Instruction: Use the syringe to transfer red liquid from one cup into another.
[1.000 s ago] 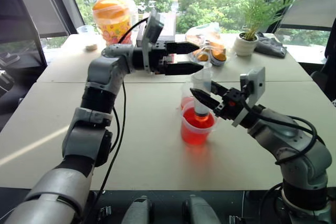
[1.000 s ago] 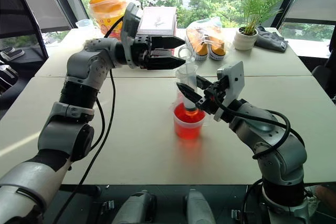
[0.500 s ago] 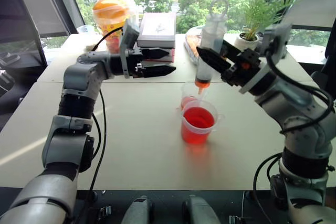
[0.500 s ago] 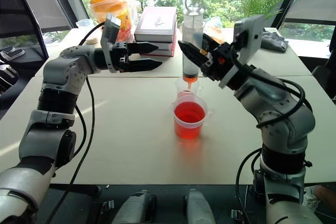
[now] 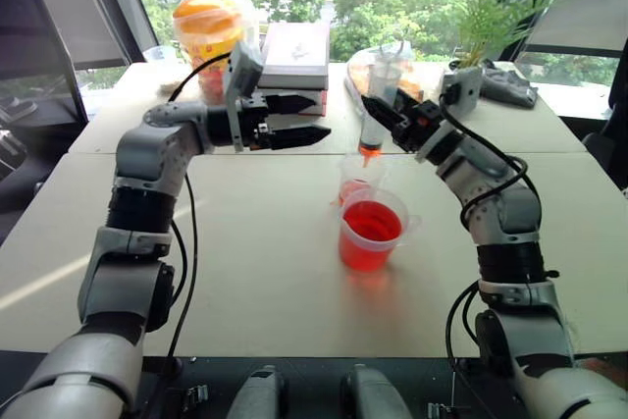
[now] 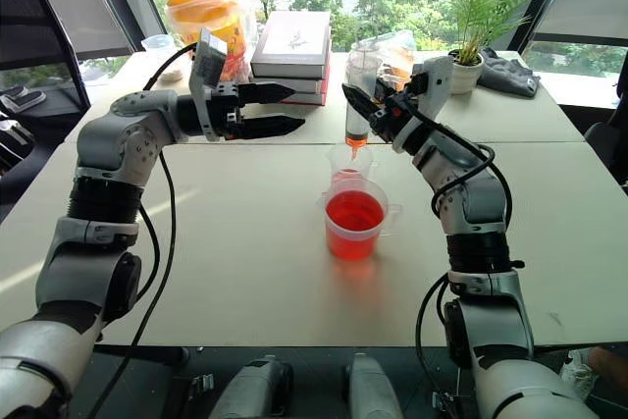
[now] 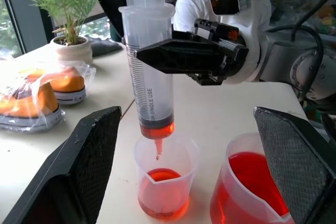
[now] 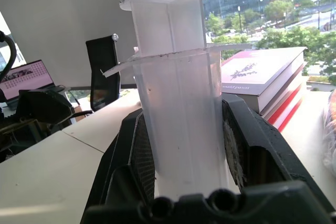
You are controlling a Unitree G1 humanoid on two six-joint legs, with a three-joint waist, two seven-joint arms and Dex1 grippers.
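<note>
My right gripper [image 5: 375, 111] is shut on the barrel of the syringe [image 6: 358, 95], holding it upright with the orange tip down. The tip hangs just above the smaller cup [image 7: 164, 182], and a red drop clings to it. A thin band of red liquid [image 7: 156, 128] shows low in the barrel, under the black seal. The smaller cup holds a shallow red pool. In front of it stands the larger cup [image 5: 371, 242] with a pour lip, about half full of red liquid. My left gripper [image 5: 320, 117] is open, level, left of the syringe and apart from it.
Along the table's [image 5: 265, 242] far side stand a stack of books [image 5: 294, 61], a bag of orange snacks [image 5: 208, 31], a clear packet of orange items [image 6: 392, 51], a potted plant [image 6: 469, 71] and a dark cloth [image 6: 505, 76].
My right gripper lifted the syringe out of the larger cup, raised it high, then carried it forward and down over the smaller cup. My left gripper drew back to the left.
</note>
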